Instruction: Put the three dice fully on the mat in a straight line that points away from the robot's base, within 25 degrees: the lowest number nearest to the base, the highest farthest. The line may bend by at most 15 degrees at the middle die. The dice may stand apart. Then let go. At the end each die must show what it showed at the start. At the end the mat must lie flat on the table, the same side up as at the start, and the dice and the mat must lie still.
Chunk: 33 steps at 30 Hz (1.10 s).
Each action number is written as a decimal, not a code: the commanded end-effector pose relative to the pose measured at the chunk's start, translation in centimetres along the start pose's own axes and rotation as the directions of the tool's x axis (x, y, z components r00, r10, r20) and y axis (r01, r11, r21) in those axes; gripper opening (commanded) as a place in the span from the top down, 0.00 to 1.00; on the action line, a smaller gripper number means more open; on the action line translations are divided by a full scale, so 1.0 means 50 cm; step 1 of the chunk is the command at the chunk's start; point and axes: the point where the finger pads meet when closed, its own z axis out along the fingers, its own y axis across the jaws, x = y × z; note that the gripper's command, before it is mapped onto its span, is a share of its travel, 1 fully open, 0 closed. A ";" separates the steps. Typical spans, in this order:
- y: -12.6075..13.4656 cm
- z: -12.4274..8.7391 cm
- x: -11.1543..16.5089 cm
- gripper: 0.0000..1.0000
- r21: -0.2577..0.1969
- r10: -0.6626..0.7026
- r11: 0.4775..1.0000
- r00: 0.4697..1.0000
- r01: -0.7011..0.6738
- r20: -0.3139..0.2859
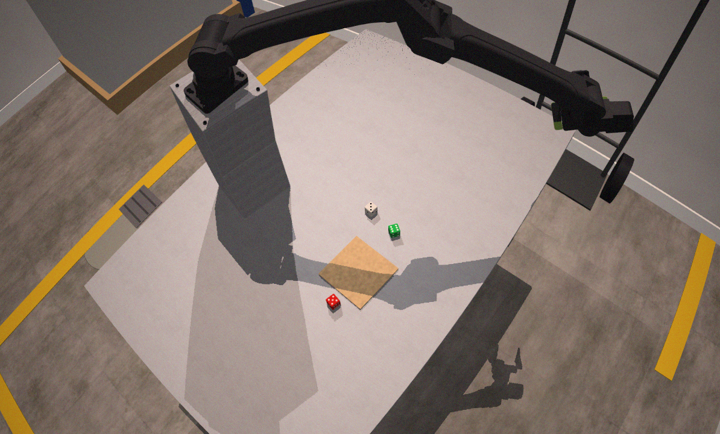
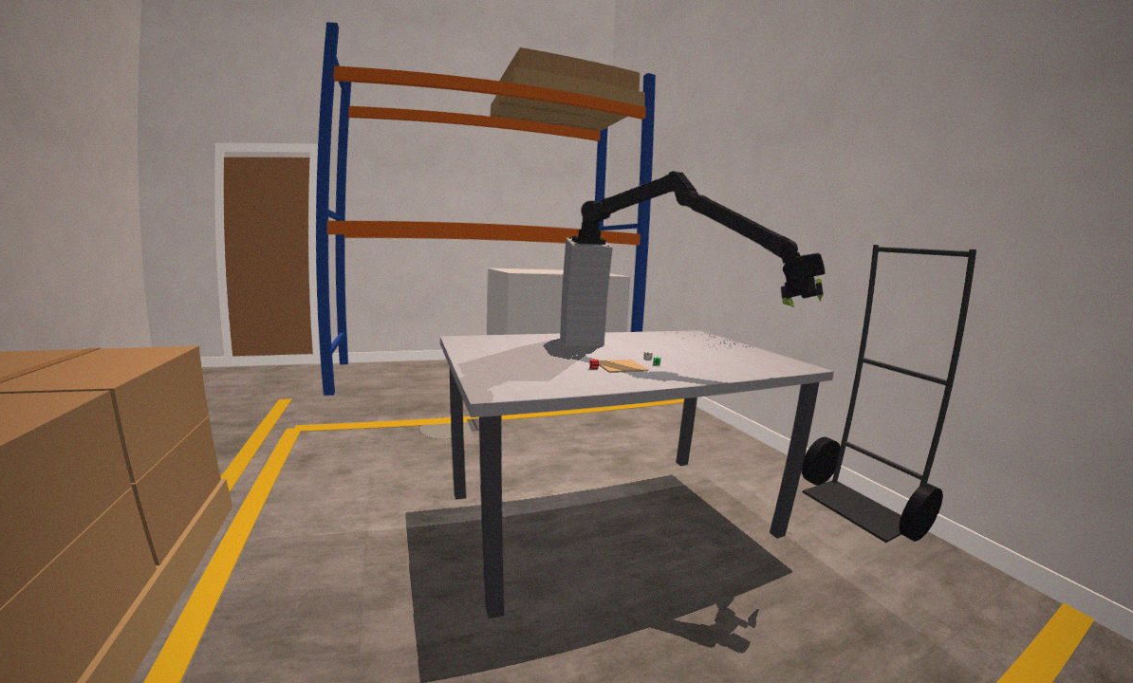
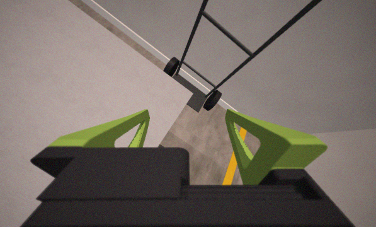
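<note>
Hard to read the dots on the dice from the side view, too small there. Cut off in the wrist view: the black body of the tool (image 3: 188, 113), with only its 2 green fingers and a hand truck (image 3: 206, 57) behind them showing. Part of the mat (image 1: 358, 264) darkened by the arm's shadow.

No boxes or bowls on the surface (image 1: 432, 134). Nothing on the tan mat, lying flat. White die (image 1: 370, 208) showing 3 dots, just past the mat's far corner. Green die (image 1: 394, 230) close beside it, top face looking like 6, not sure. Red die (image 1: 333, 301) near the mat's other side, showing 5, not touching it.

Tool held high, past the surface's edge, near the hand truck. Fingers spread as wide as possible. Holding nothing, touching nothing.
</note>
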 end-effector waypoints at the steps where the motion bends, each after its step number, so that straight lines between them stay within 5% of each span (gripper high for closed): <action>1: -0.017 -0.010 -0.014 0.00 0.011 -0.013 1.000 1.000 0.013 0.001; 17: -0.017 -0.010 -0.014 0.00 0.011 -0.013 1.000 1.000 0.013 0.001; 18: -0.121 -0.074 -0.101 0.00 0.089 -0.101 0.991 0.995 0.101 0.003; 20: -0.124 -0.076 -0.100 0.00 0.094 -0.091 0.992 0.996 0.090 0.001; 22: -0.075 -0.054 -0.068 0.00 0.056 -0.038 0.998 0.999 0.038 -0.004; 33: 0.006 -0.071 0.033 0.00 0.080 0.260 0.964 0.959 -0.253 -0.108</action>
